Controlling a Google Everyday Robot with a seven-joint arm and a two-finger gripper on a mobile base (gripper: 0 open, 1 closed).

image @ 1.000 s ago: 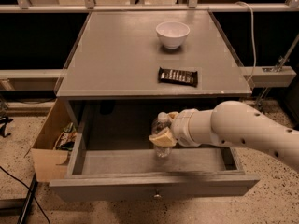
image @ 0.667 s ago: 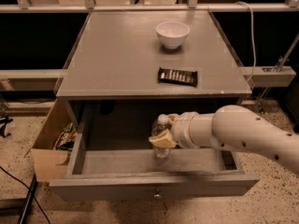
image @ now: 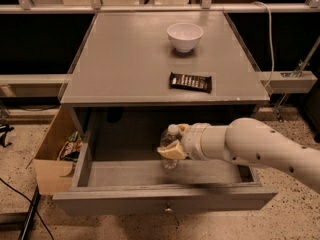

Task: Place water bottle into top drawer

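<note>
The top drawer [image: 165,198] stands pulled open below the grey table top, its flat front panel and small round knob [image: 168,210] facing me. My gripper [image: 172,143] reaches in from the right over the drawer's inside. It is shut on the water bottle [image: 169,151], a small clear bottle with a white cap, held upright with its base at or just above the drawer floor. One tan finger [image: 169,152] crosses the bottle's front.
A white bowl [image: 185,36] and a dark snack bar [image: 190,82] lie on the table top [image: 125,59]. A brown cardboard box [image: 56,156] with packets stands on the floor left of the drawer. A cable runs at the right.
My arm and the bottle have lowered slightly into the drawer; the rest is the same.
</note>
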